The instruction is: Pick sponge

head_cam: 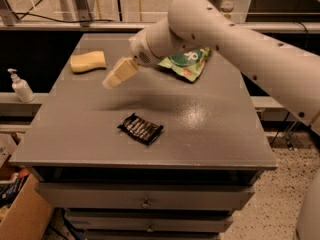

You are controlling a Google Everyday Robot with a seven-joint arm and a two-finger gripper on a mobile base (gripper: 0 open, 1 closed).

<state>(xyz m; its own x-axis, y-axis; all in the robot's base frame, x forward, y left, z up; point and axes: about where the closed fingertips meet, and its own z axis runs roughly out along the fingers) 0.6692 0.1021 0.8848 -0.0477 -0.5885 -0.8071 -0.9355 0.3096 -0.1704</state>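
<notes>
Room for moving is widest over the middle and right of the grey table (215, 134), where only a black ridged packet (141, 128) lies toward the near edge. A green snack pouch (187, 64) sits at the far side, partly under my arm. Below the front edge are drawers (145, 199), a cardboard box (25, 216) stands on the floor at the left, and a pump bottle (21, 86) stands on a ledge beyond the left edge.

The sponge (88, 62) lies flat in the far-left corner, close to the left edge, its long axis running left to right along the far edge. My gripper (111, 80) hangs above the table just right of it, tip slanting down toward the left and apart from it. It holds nothing I can see, and I cannot tell how far open it is.
</notes>
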